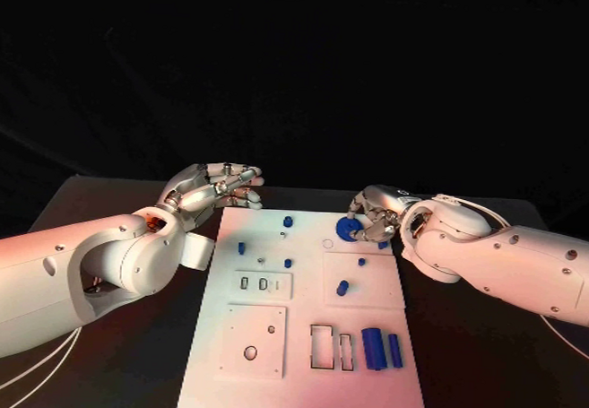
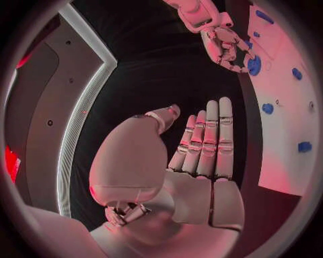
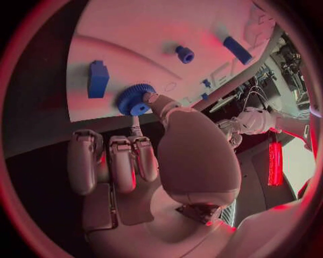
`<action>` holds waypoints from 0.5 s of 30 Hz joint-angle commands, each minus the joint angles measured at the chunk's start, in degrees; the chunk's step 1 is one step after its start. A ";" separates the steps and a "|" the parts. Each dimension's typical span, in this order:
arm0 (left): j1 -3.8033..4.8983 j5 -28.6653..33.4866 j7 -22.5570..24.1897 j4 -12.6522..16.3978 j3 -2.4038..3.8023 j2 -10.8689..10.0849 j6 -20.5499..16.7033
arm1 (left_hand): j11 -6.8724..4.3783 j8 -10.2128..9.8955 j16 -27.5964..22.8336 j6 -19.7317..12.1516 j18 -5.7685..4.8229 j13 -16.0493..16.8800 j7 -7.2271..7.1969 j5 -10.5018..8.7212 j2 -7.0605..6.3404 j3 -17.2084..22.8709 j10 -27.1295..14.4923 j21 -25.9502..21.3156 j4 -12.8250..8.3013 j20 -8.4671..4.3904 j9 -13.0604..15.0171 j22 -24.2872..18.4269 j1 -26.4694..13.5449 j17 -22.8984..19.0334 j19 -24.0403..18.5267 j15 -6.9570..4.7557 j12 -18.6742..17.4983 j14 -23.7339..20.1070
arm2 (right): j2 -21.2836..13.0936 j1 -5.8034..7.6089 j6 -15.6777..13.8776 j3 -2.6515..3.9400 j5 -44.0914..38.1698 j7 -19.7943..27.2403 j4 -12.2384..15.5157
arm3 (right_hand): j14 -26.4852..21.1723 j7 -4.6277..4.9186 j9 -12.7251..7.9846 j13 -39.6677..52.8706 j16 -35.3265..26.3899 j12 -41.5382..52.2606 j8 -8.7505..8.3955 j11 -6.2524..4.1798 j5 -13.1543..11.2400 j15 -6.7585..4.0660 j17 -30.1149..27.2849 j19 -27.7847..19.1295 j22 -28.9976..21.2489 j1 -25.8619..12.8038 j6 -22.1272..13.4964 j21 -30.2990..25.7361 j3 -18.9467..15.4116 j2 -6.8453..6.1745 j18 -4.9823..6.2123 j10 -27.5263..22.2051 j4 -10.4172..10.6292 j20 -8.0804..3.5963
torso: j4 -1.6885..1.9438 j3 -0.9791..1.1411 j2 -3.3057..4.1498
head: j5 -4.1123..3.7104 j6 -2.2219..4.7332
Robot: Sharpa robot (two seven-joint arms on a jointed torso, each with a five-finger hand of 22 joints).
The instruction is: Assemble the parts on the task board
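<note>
The white task board (image 1: 302, 384) lies in the middle of the black table. My right hand (image 1: 378, 218) is over the board's far right part and pinches a blue toothed gear (image 1: 349, 227) between the thumb and a finger. The right wrist view shows the gear (image 3: 134, 100) at the thumb tip of that hand (image 3: 134, 156), close above the board (image 3: 134, 32). My left hand (image 1: 218, 191) hovers off the board's far left corner. Its fingers (image 2: 209, 140) are slightly bent and close together, with nothing in them. The left wrist view also shows the right hand (image 2: 225, 40) with the gear (image 2: 253, 65).
Small blue parts stand on the board's far half (image 1: 288, 221) (image 1: 242, 249) (image 1: 344, 287). Two long blue pieces (image 1: 382, 349) lie near the right edge beside rectangular slots (image 1: 331, 346). A blue block (image 3: 98, 78) and a peg (image 3: 184, 54) sit near the gear.
</note>
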 commanded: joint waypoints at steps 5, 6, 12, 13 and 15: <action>0.06 -0.10 0.20 0.08 0.03 0.01 1.23 | 0.07 -0.37 0.22 -0.40 0.58 0.06 1.79 0.12 0.12 0.00 -0.23 0.20 -0.21 0.12 0.07 0.08 -0.06 0.08 -0.44 -0.08 -0.33 -0.50 | -0.16 -0.15 -4.17 -0.06 -3.46 -0.42 0.57 | 5.98 -0.49 0.13 13.84 0.23 0.33 0.31 -0.45 -0.46 -0.56 15.09 0.27 4.90 -1.49 1.44 0.47 1.27 0.12 -0.64 4.98 -0.12 -0.43 | 0.03 -0.04 0.00 | -0.01 0.06; 0.06 -0.10 0.19 0.07 0.03 0.01 1.24 | 0.07 -0.37 0.22 -0.40 0.58 0.06 1.79 0.12 0.12 0.00 -0.23 0.20 -0.21 0.12 0.07 0.08 -0.06 0.08 -0.44 -0.08 -0.33 -0.50 | -0.26 -0.15 -4.39 -0.06 -3.60 -0.46 0.75 | 5.98 -0.49 0.13 13.84 0.23 0.33 0.31 -0.45 -0.46 -0.56 15.09 0.27 4.90 -1.49 1.44 0.47 1.27 0.12 -0.64 4.98 -0.12 -0.43 | 0.04 -0.05 -0.01 | 0.00 0.05; 0.06 -0.10 0.13 -0.11 0.03 0.07 1.27 | 0.08 -0.38 0.23 -0.41 0.59 0.07 1.80 0.12 0.16 0.00 -0.24 0.23 -0.17 0.13 0.09 0.10 -0.12 0.11 -0.48 -0.07 -0.33 -0.51 | -1.22 -0.02 -5.78 -0.03 -4.69 -0.84 2.99 | 5.98 -0.56 0.08 13.86 0.23 0.35 0.15 -0.53 -0.63 -0.66 15.09 0.31 4.98 -2.02 1.65 0.51 1.46 -0.27 -0.66 5.00 -0.07 -0.53 | 0.07 -0.02 -0.07 | 0.05 0.20; 0.06 -0.10 0.12 -0.15 0.03 0.08 1.27 | 0.08 -0.38 0.23 -0.41 0.59 0.07 1.80 0.12 0.16 0.00 -0.24 0.23 -0.17 0.13 0.09 0.10 -0.12 0.11 -0.48 -0.07 -0.33 -0.51 | -1.40 0.06 -6.06 -0.02 -5.12 -1.00 3.57 | 5.98 -0.57 0.08 13.89 0.23 0.38 0.12 -0.54 -0.66 -0.67 15.09 0.33 5.02 -2.11 1.67 0.54 1.47 -0.32 -0.67 5.03 -0.05 -0.55 | 0.05 -0.02 -0.08 | 0.07 0.25; 0.06 -0.10 0.10 -0.21 0.03 0.11 1.28 | 0.08 -0.38 0.23 -0.41 0.59 0.07 1.80 0.12 0.16 0.00 -0.24 0.23 -0.17 0.13 0.09 0.10 -0.12 0.11 -0.48 -0.07 -0.33 -0.51 | -1.68 0.27 -6.71 0.01 -6.36 -1.34 4.85 | 5.98 -0.59 0.06 13.87 0.23 0.37 0.07 -0.55 -0.73 -0.69 15.09 0.32 5.01 -2.30 1.72 0.52 1.49 -0.43 -0.66 5.02 -0.01 -0.57 | 0.02 -0.02 -0.07 | 0.07 0.35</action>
